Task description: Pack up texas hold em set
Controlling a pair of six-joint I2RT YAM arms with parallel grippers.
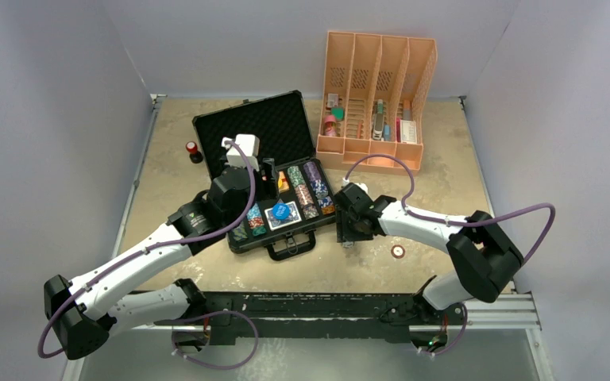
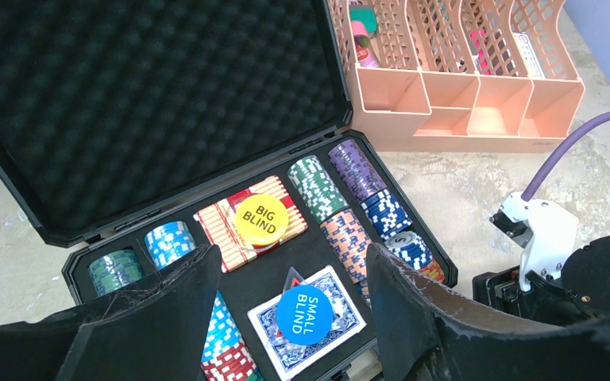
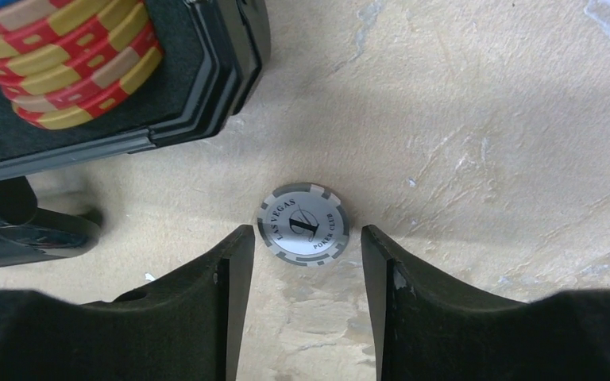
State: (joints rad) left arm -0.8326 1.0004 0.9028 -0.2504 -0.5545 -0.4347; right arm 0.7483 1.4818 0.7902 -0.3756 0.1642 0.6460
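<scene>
Black fingers (image 3: 198, 309) of the right gripper (image 3: 303, 232) fill the bottom of its wrist view. They stand apart with a grey-and-white chip (image 3: 303, 223) lying flat on the counter (image 3: 484, 159) between their tips, and a sliver of bare surface shows on each side, so nothing is clamped. This chip sits just beside the front right corner of the briefcase (image 3: 206, 87). Packing looks mostly done, as I judge it. In the left wrist view the tray holds rows of poker chips (image 2: 349, 198) along its right side and more stacks at the left. It also holds a red deck (image 2: 218, 226) with the yellow BIG BLIND button (image 2: 260, 218) on top, and a blue deck (image 2: 345, 321) carrying the blue SMALL BLIND button (image 2: 304, 313). Left to do are that loose chip and 1 more small round piece (image 1: 398, 252), which lies alone on the counter to the right of the right gripper and is too small to tell chip from button. After that comes shutting the foam-lined lid (image 2: 151, 103), which stands open behind the tray. The left gripper (image 2: 292, 250) hovers over the rear of the tray, fingers apart and empty. Around the case are the orange organizer (image 1: 377, 95), just behind its right rear corner, and a red-topped cylinder (image 1: 193, 148) on the counter near its left side; neither belongs inside. In the way of closing, I'd say, is the left arm (image 1: 143, 254) itself, reaching over the tray with its cable, so it would have to clear out first. The flat chip may also be awkward to pinch off a hard surface
</scene>
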